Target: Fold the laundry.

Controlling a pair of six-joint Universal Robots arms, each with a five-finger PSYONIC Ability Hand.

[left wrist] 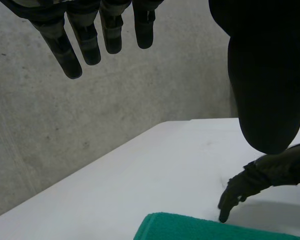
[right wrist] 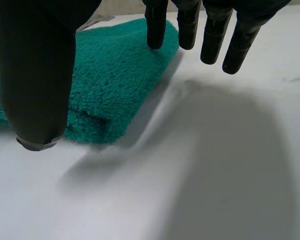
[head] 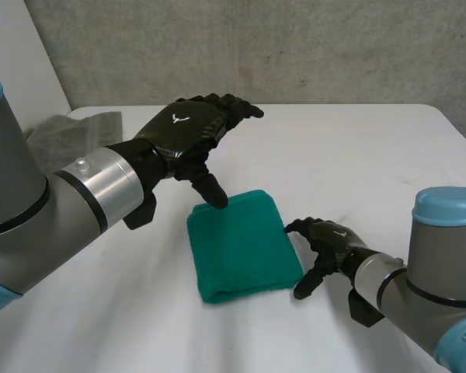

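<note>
Head view, from the left: a crumpled grey cloth (head: 74,132) of soft, matte fabric lies at the far left corner of the smooth white worktop (head: 357,155), well apart from everything else. Next comes the left hand (head: 188,128), glossy black with a woven carbon look, raised above the worktop with its fingers (left wrist: 85,42) straight and spread and nothing in its hold. Its thumb points down at the far left corner of the folded green terry towel (head: 242,245); whether the thumb tip touches the pile I cannot tell. The towel lies flat near the middle of the worktop as a thick, roughly square pad with rounded folded edges and a fuzzy, looped surface, its layers stacked at the near edge. Just beside its right edge is the right hand (head: 330,242), low over the worktop, with its fingers (right wrist: 210,35) loosely extended and pointing downward, the thumb held apart, and nothing grasped. From the right wrist view the towel sits beside the thumb and just short of the fingertips. Behind the worktop stands a rough, speckled grey concrete wall (head: 295,47).
</note>
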